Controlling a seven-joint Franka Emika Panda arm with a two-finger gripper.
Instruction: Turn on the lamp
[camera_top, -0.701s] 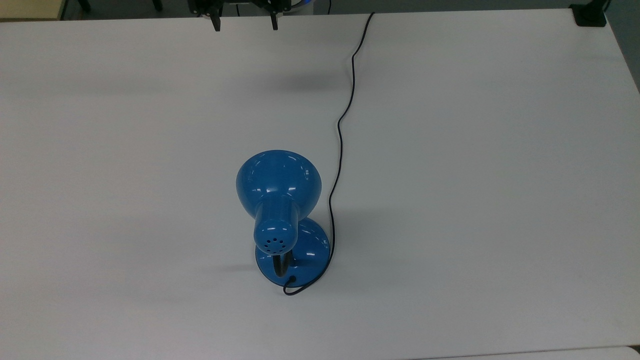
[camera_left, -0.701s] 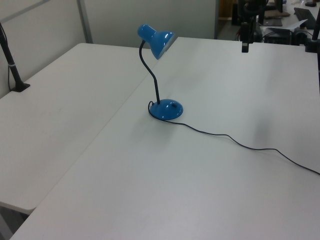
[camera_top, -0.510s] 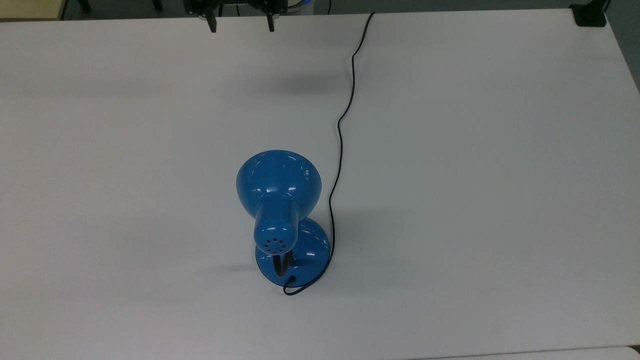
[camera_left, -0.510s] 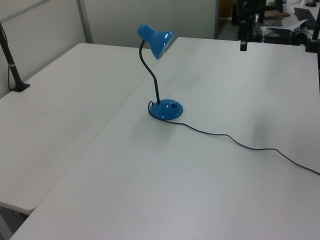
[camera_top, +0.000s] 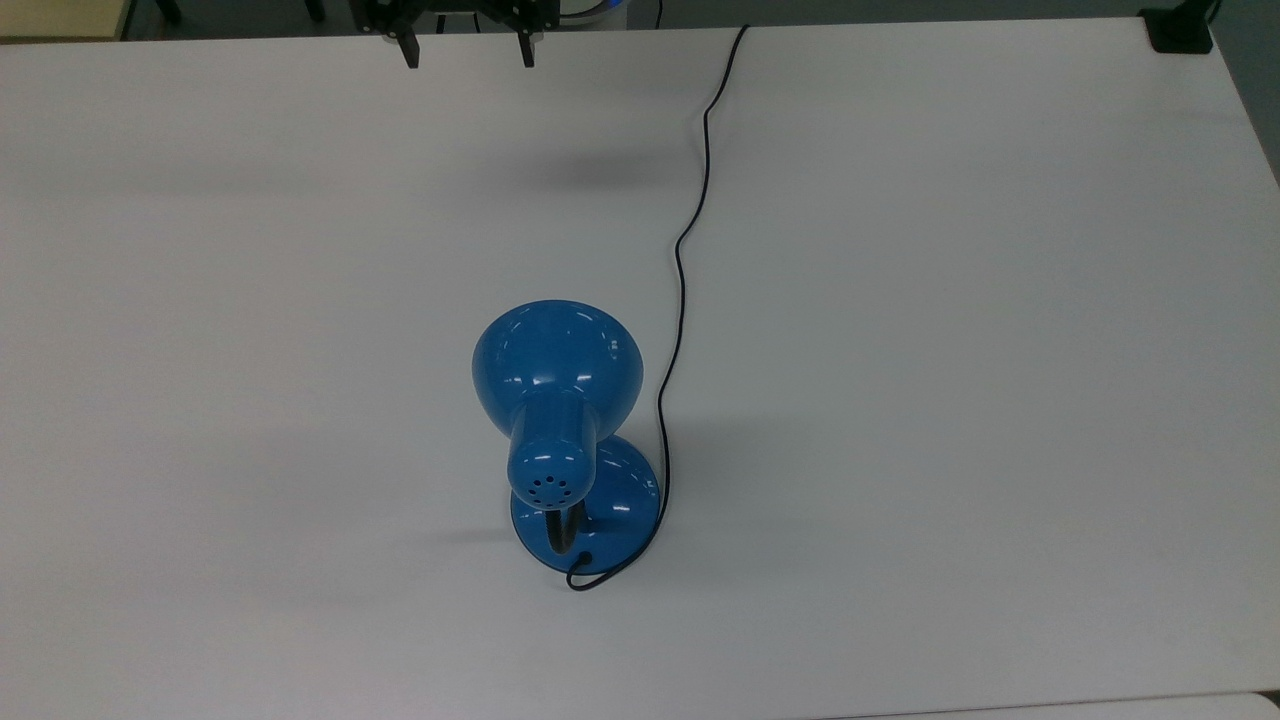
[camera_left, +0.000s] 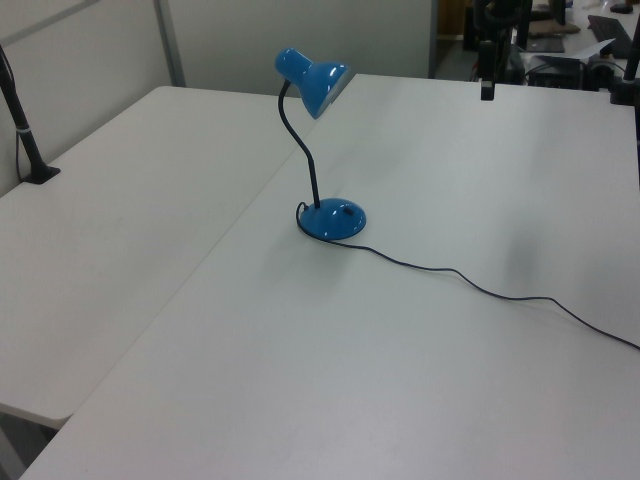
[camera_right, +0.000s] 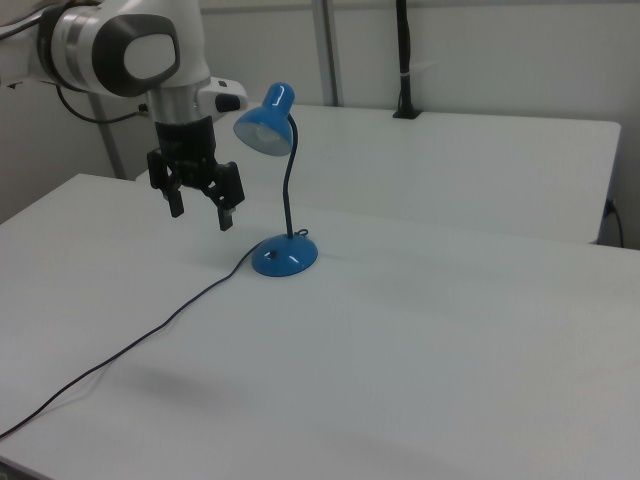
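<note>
The blue lamp stands near the middle of the white table, its bell shade raised on a black gooseneck over a round blue base. The left view shows the lamp with its base, and the right view shows the lamp unlit. A thin black cord runs from the base to the far edge. My gripper hangs open high above the table's far edge, well away from the lamp, and appears as the gripper in the right view with nothing between its fingers.
A second white table adjoins this one along a seam. A black clamp sits at the top view's far right corner, and a black post rises at the left view's left edge. The cord trails across the table surface.
The gripper has shifted slightly toward the top view's left along the far edge. The lamp and cord have not moved.
</note>
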